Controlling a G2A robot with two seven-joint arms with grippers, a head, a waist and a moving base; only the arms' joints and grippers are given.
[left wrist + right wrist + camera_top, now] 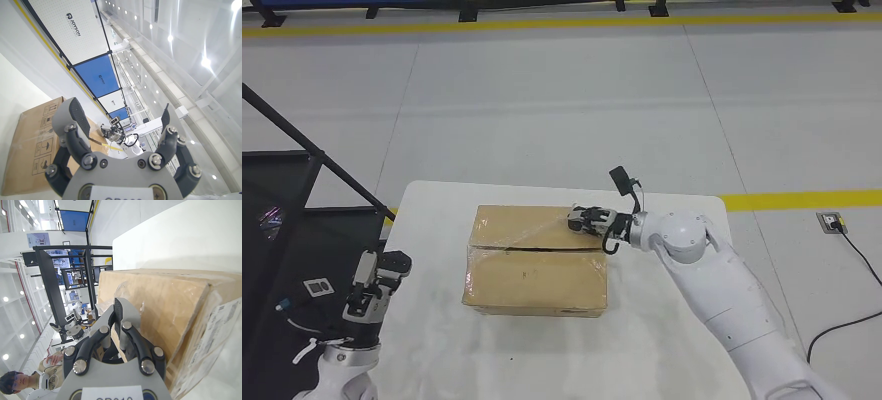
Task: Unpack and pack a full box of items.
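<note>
Box: Your brown cardboard box (537,265) sits in the middle of the top view, on the white table (662,330). Its lid flaps lie flat and shut.
Tape: Crinkly clear tape (123,286) runs over the box lid and shines in the light.
Right hand: Your right gripper (580,220) is at the upper right corner of the box lid. You cannot tell if it touches the lid or hangs just above it. Its two fingers (118,311) are pressed together. The crinkly tape is right by the tips, but you cannot tell if any of it is pinched between them.
Left hand: Your left gripper (122,115) is at the lower left of the top view, by the left edge of the table and well apart from the box. Its fingers (78,115) are spread wide. It has hold of nothing.
In the way: The shut, taped flaps cover what is inside the box.
Box sides: A white paper label (217,328) is stuck on the side near your right gripper. Small black picture signs (43,136) are printed on the side that faces your left gripper.
Around: A black metal pole (302,135) and dark shelf panels stand at the left of the top view, next to the table. A yellow floor line (802,200) runs off to the right. A small white floor socket (830,222) sits just below that line.
</note>
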